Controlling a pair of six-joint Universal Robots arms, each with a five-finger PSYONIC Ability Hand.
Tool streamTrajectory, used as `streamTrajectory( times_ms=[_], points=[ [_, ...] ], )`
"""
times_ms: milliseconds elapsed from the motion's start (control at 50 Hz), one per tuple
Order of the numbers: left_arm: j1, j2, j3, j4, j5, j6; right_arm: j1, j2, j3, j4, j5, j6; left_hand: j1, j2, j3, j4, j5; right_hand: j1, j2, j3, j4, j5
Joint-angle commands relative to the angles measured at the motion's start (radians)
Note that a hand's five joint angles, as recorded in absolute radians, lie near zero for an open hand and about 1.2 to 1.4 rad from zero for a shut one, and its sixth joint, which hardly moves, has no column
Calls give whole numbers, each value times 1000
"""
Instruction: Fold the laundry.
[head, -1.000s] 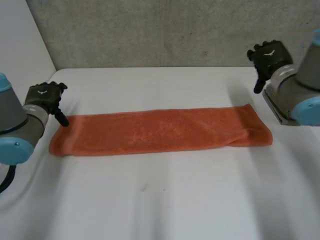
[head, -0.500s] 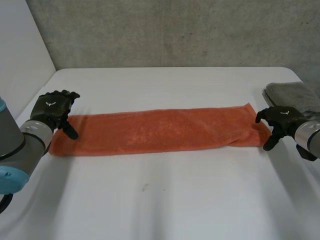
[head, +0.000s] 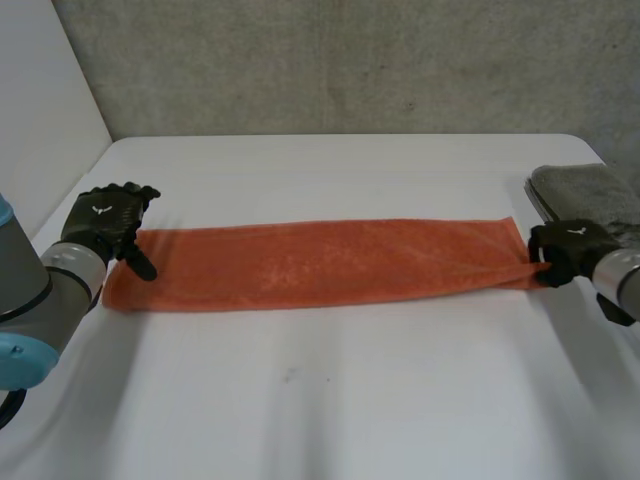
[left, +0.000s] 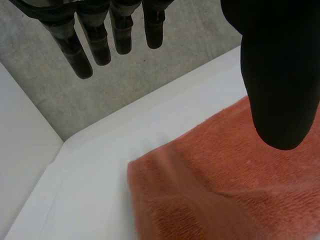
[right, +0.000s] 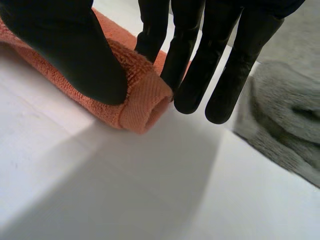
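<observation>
**Head view:** The orange towel (head: 320, 262) lies flat on the white table (head: 330, 400), folded into a long thin strip. The left hand (head: 105, 222) is at the towel's left end w/ its fingers spread apart and one part pointing down at the cloth. I can't tell if it touches. The right hand (head: 562, 248) is at the towel's right end & is closed on it. Each hand is at one end, prob bc the next fold brings the two ends together. A folded grey cloth (head: 590, 190) sits just past the towel's right end, behind the right hand. I guess it is done laundry, put out of the way.

**Left wrist view:** The left hand (left: 280, 75) hangs over the towel's (left: 225, 185) left end. The thumb is low over the cloth & the fingers are straight and high, far from the thumb. It holds nothing. It looks ready to drop & pinch that end.

**Right wrist view:** The right hand (right: 60, 55) pinches the towel's (right: 142, 100) right end, thumb on top & fingers on the other side. The end is bunched into a small roll w/ the hem showing. The hold looks firm, so a lift should work. The grey cloth (right: 285, 125) is near that end.

The table is the one thing that holds stuff, & both cloths lie on it.
</observation>
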Motion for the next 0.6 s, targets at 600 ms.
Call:
streamTrajectory(
  times_ms=[600],
  points=[
    [17, 143, -69, 0, 0, -12, 403, -248, 31, -194, 22, -456, -19, -29, -35, -29, -48, 433, 224, 220, 209, 243]
  ],
)
